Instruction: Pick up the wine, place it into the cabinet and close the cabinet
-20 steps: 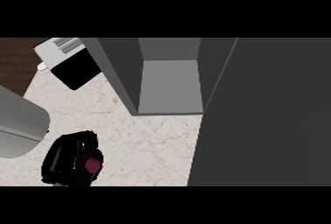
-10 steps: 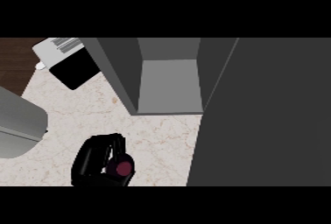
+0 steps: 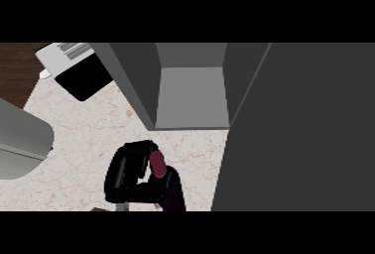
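Observation:
My left hand (image 3: pixel 126 173) is low in the head view, left of centre, with its black fingers curled round the wine bottle (image 3: pixel 157 166). The bottle's dark red neck shows between the fingers and its dark body runs down toward the lower edge. The hand hides part of it. The grey cabinet (image 3: pixel 189 96) stands open just beyond the hand, its inside floor bare. Its dark open door (image 3: pixel 300 129) fills the right side of the view. The bottle is in front of the opening, outside it. My right hand does not show.
A large rounded grey shape (image 3: pixel 21 139) sits at the left edge. A white and black object (image 3: pixel 77 69) lies at the back left on the pale speckled counter (image 3: pixel 88 129). Dark wood (image 3: pixel 18 64) shows past the counter's far left edge.
My left hand has carried the bottle to the right and further from me, from the lower left to just in front of the cabinet opening. The bottle's neck now tilts toward the cabinet.

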